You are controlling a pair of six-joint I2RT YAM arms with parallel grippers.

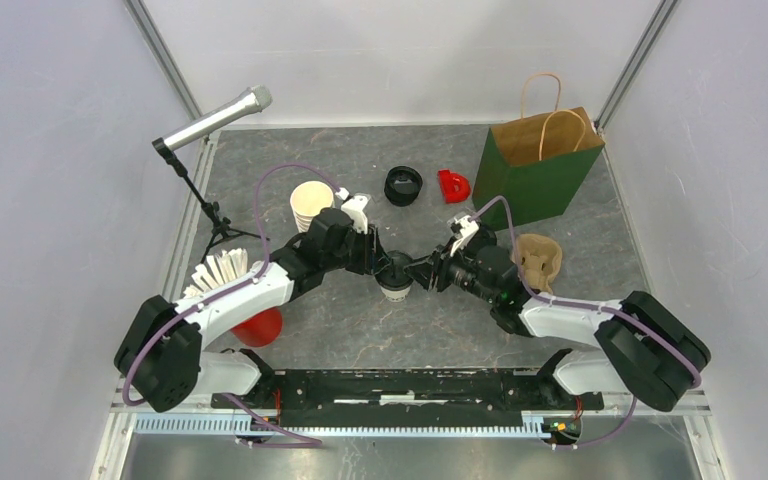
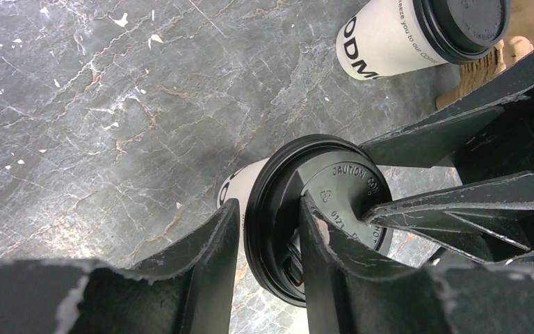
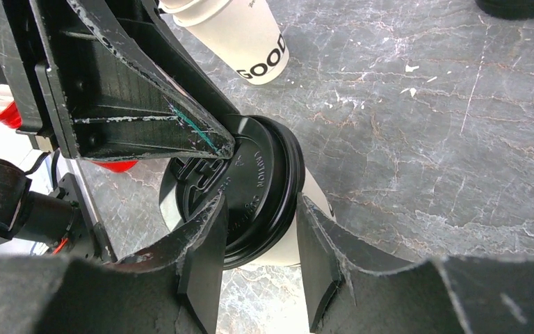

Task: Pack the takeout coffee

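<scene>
One cream coffee cup with a black lid (image 1: pixel 396 278) stands at the table's middle, between both grippers. My left gripper (image 1: pixel 384 262) pinches the lid's near rim (image 2: pixel 278 229), one finger on the lid top and one outside against the cup wall. My right gripper (image 1: pixel 426 272) pinches the opposite rim (image 3: pixel 271 202) the same way; its fingers (image 2: pixel 452 209) reach in from the right in the left wrist view. A second lidded cup (image 2: pixel 396 38) stands beside the brown pulp carrier (image 2: pixel 504 52); in the top view it is hidden under the right arm.
A stack of lidless cups (image 1: pixel 310 205) stands behind the left arm. Black lids (image 1: pixel 403 186) and a red object (image 1: pixel 453 185) lie further back. A green and brown paper bag (image 1: pixel 540 165) stands at the back right, the carrier (image 1: pixel 540 260) before it. A red cup of white sticks (image 1: pixel 250 322) and a microphone tripod (image 1: pixel 210 215) are on the left.
</scene>
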